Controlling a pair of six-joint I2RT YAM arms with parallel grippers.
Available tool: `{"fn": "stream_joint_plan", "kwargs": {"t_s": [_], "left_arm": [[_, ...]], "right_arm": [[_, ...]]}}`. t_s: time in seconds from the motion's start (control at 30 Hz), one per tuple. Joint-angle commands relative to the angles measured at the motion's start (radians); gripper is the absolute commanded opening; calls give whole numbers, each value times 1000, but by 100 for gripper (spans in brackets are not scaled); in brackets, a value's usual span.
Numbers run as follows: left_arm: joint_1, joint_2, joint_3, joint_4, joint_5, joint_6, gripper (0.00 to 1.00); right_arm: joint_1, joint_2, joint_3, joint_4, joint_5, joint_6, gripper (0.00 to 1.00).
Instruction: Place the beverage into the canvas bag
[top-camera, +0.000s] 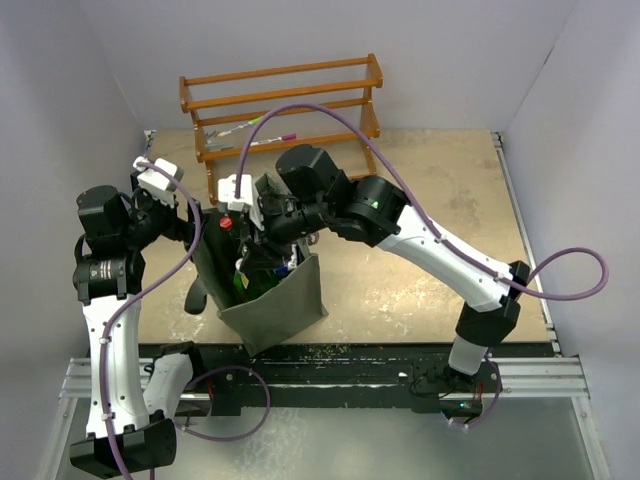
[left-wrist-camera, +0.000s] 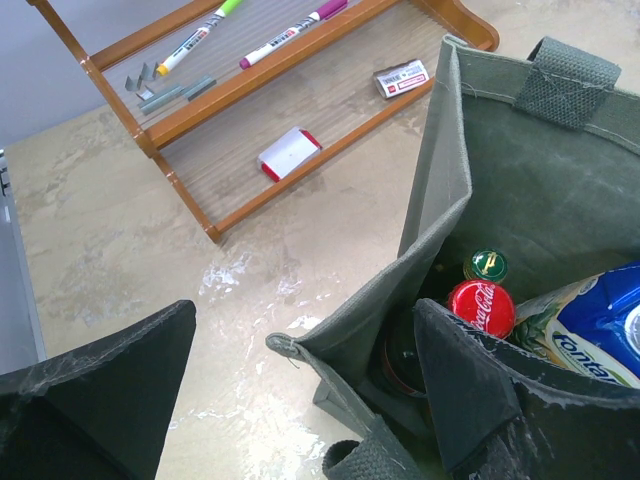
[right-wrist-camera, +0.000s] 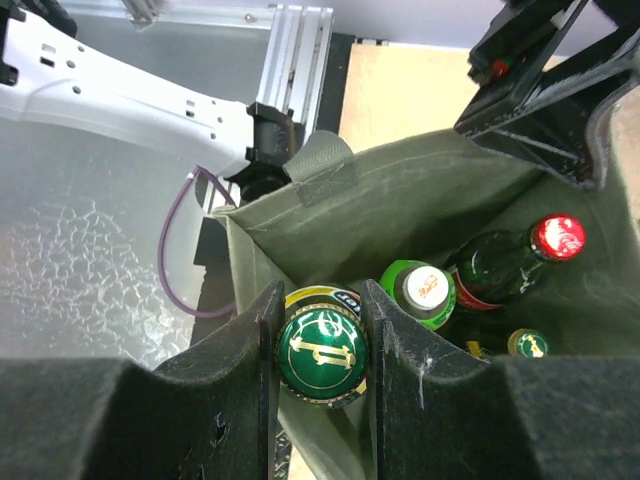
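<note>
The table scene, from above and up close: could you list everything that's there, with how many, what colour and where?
canvas bag: one, dark grey-green, standing open mid-table between the arms.
held bottle: one, green cap with gold emblem, at the bag's mouth.
red-capped bottle: one, dark glass, inside the bag.
white-capped bottle: one, green, inside the bag.
small green-gold cap: one, deeper in the bag.
blue-and-white package: one, inside the bag.
wooden rack: one, orange-brown, far table edge.
markers: two, white, green and magenta caps, on the rack.
left end effector: open, black, straddling the bag's rim.
right end effector: shut on the held bottle.
</note>
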Motion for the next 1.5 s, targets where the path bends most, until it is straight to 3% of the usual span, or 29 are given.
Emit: {"fn": "stream_joint_plan", "kwargs": {"t_s": [0.0,0.33,0.73,1.13,1.47], "left_arm": [[7,-4,-1,28,19,13,93],[7,-10,-8,29,26,15,93],[7,-15,-17,31,30,21,93],[7,-14,-14,33,29,16,93],[6,-6,-11,39,6,7,93]], "right_arm": [[4,-9,-20,111,-72,17,0],[4,15,-144,137,-102,-40,0],[-2,39,-181,121,-143,-77,0],[-22,138,-67,-185,-263,-463,0],[-23,112,-209,-93,-241,-491,0]]}}
